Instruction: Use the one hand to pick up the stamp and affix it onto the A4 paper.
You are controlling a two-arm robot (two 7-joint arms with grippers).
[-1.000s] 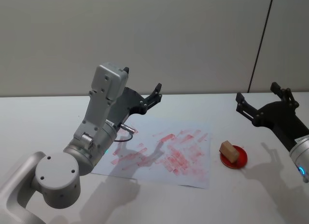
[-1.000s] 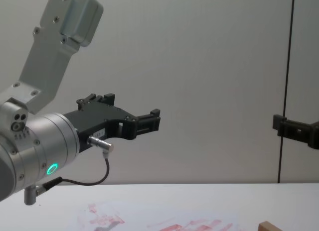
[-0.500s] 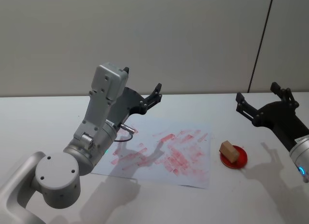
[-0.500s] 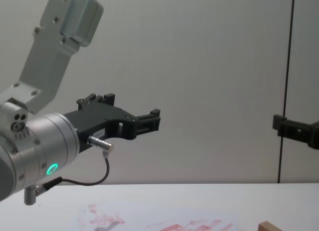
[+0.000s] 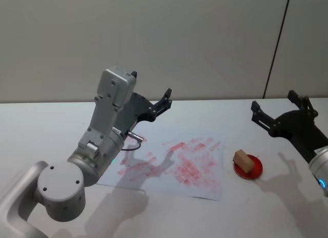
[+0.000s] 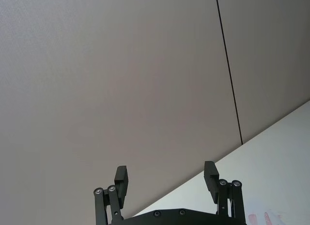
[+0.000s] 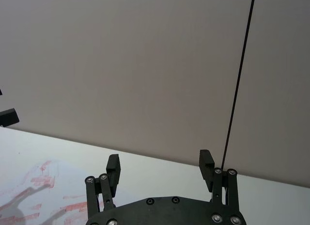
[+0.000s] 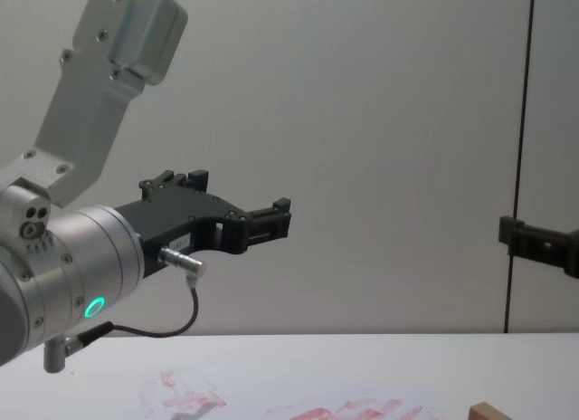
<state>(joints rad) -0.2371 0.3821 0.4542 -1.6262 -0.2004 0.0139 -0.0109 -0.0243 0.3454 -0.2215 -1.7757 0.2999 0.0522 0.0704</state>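
Tabletop: we find a plain white tabletop [image 5: 46, 122], matte, with soft shadows of both arms lying on it.
Room: a bare grey-beige wall [image 5: 154, 33] stands behind the tabletop. One thin dark vertical seam [image 5: 277, 43] runs down it at the right.
A4 paper: the A4 paper [image 5: 210, 189] lies flat at the middle of the tabletop, turned slightly askew. Red-pink ink prints crowd its centre and its right part.
Stamp: the stamp [image 5: 242, 160] rests in a small red dish [image 5: 258, 169] on the tabletop, just beside the paper's edge at 3 o'clock. We see it apart from both claws. Its tan corner shows at the lower edge of the chest view.
Left claw: the left claw [image 5: 151, 82] is held high over the paper's far corner at 11 o'clock. It is released, with its fingers spread wide and pointing toward the wall.
Left arm fittings: a black cable [image 8: 172, 328] loops from a metal plug on the wrist, and a green ring light [image 8: 93, 307] glows on the housing.
Right claw: the right claw [image 5: 273, 99] hangs above the tabletop at 1 o'clock from the stamp, raised clear of the dish. It is released, its fingers well apart and aimed at the wall.
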